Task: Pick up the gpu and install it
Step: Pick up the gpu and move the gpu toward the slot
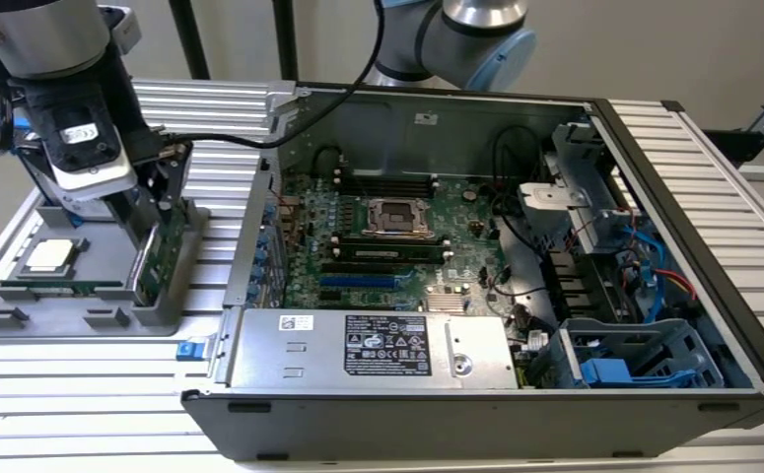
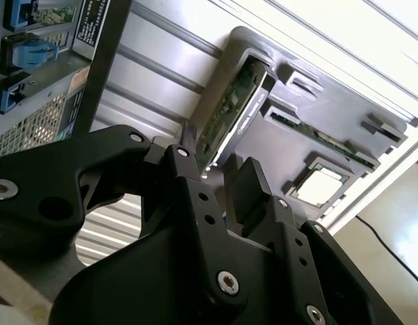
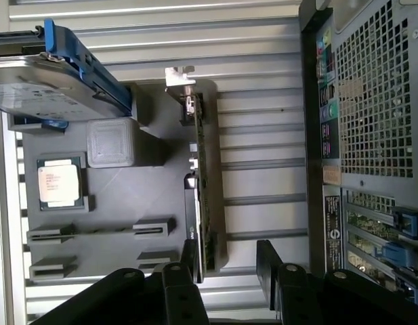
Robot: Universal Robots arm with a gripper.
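The gpu stands on edge in a slot of the grey holder tray, at the exterior view's left. Both wrist views show its green board and silver end bracket. My gripper hangs right over the card and is open. In both wrist views its black fingers straddle the card's near end. One finger sits close against the card's dark side. The other finger stands well clear of the green face. The gripper's gap holds the card's edge without a closed grip.
The open computer case lies at the exterior view's right, with its motherboard and blue slot exposed. On the tray sit a square silver CPU and a grey hard drive with blue rails. The case's rear grille is beside the tray.
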